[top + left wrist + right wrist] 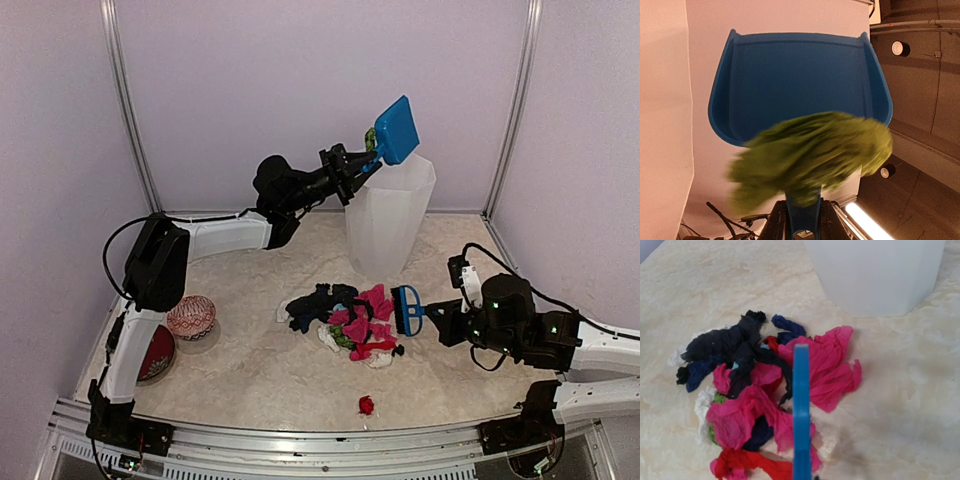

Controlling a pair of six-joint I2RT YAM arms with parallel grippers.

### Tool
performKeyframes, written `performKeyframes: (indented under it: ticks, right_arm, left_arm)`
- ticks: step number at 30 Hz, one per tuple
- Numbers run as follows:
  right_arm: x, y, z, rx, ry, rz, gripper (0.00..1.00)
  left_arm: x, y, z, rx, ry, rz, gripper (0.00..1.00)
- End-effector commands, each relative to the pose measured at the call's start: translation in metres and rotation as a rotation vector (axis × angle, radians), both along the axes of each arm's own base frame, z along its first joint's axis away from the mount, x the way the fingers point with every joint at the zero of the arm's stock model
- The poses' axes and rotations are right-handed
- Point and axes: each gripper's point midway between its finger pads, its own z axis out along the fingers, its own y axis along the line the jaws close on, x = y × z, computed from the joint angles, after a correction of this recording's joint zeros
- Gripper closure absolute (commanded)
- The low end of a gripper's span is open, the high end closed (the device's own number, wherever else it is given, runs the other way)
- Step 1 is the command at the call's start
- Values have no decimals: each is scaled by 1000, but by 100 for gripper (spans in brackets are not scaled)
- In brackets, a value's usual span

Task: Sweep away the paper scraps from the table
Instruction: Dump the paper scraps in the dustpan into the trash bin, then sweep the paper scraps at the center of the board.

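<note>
The paper scraps [345,322] lie heaped at the centre of the table [240,370], with one red stray [366,404] at six o'clock. The dustpan [398,130] probably needs a steep tilt so its green scrap [815,150] drops inside the bin [390,215]. The left gripper [356,160], raised at twelve, clamps its handle. The right gripper [432,322], low at three, grips the brush [407,310].

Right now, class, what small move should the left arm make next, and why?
Probably tip the dustpan a little more over the bin: a green scrap is blurred at its handle end, not yet in the bin.
</note>
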Motion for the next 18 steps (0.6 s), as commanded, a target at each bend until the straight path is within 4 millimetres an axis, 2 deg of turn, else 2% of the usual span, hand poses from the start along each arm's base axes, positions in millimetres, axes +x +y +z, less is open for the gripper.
performKeyframes:
  ticks: [1, 2, 3, 6, 12, 18]
  right_arm:
    - [5, 3, 18, 46, -31, -11, 100]
    - [6, 2, 17, 48, -30, -15, 100]
    - [6, 2, 17, 49, -30, -16, 100]
    - [6, 4, 17, 47, -31, -8, 100]
    - [6, 5, 19, 53, -32, -4, 100]
    - [4, 3, 26, 65, -54, 2, 100]
  left_arm:
    - [-6, 3, -2, -63, 11, -15, 100]
    - [-11, -4, 4, -34, -22, -29, 100]
    - [-8, -8, 0, 5, -27, -10, 100]
    - [3, -1, -14, -4, 18, 6, 100]
    - [-14, -15, -2, 18, -72, -49, 100]
    - [-22, -4, 5, 96, -196, -61, 100]
